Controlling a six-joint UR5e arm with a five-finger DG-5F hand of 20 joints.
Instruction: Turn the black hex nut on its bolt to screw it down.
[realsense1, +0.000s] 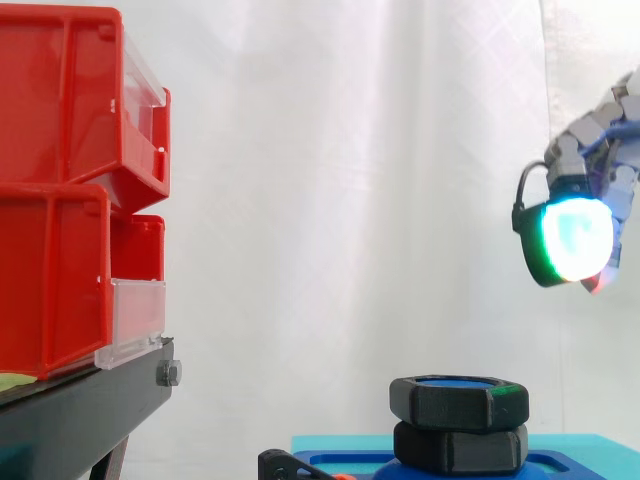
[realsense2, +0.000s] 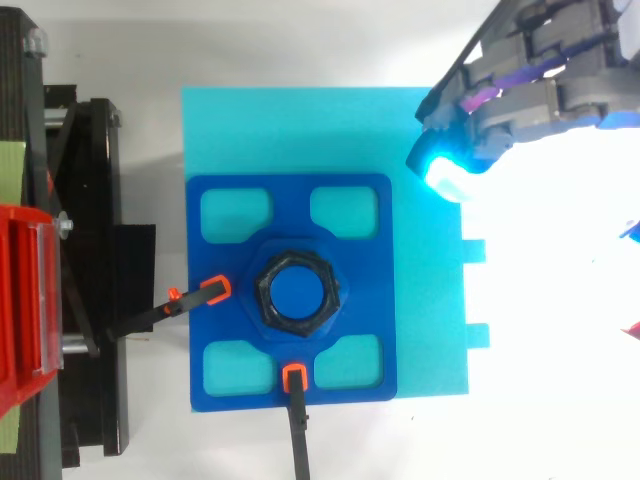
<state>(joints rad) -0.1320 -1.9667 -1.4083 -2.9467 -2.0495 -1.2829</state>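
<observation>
Nearest, at the near edge of the blue plate (realsense2: 230, 265), a black clamp (realsense2: 295, 400) with an orange tip pins the plate to the cyan board (realsense2: 300, 130); a second clamp (realsense2: 200, 295) bites its left edge. At the plate's centre stands the black hex nut (realsense1: 458, 400), high on its blue bolt (realsense2: 298, 292), directly on top of a lower black hex piece (realsense1: 460, 448).

Farther back, above the board's far right corner, hangs the robot hand (realsense2: 540, 80), well apart from the nut and higher than it. Its fingers are loosely spread and hold nothing; one glowing pad (realsense1: 572, 238) faces the near side. Red bins (realsense1: 60, 200) stand off the left edge, before the white curtain (realsense1: 350, 150).

The nut looks rigid, light and matte, probably plastic, so it should bear a firm squeeze without slipping much. The best hold is likely from above, pads on opposite flats of the upper nut alone, clear of the piece below.
</observation>
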